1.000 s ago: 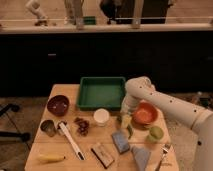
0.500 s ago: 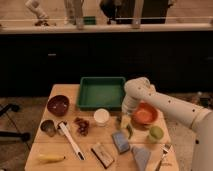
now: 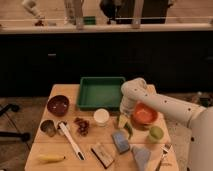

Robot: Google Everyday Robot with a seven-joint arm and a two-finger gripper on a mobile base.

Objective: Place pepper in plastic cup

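The pepper (image 3: 129,130) is a slender dark green chili lying on the wooden table (image 3: 55,145), between the white cup and the plastic cup. The plastic cup (image 3: 156,133) is light green and stands upright at the right side, just in front of the orange bowl (image 3: 144,114). My gripper (image 3: 124,120) points down from the white arm that reaches in from the right. It hangs just above the upper end of the pepper, left of the orange bowl.
A green tray (image 3: 101,92) sits at the back. A dark red bowl (image 3: 58,105), grey metal cup (image 3: 48,128), white cup (image 3: 101,116), white-handled tool (image 3: 70,140), banana (image 3: 50,158), brown box (image 3: 102,154), blue sponge (image 3: 120,141) and grey cloth (image 3: 141,155) surround the pepper.
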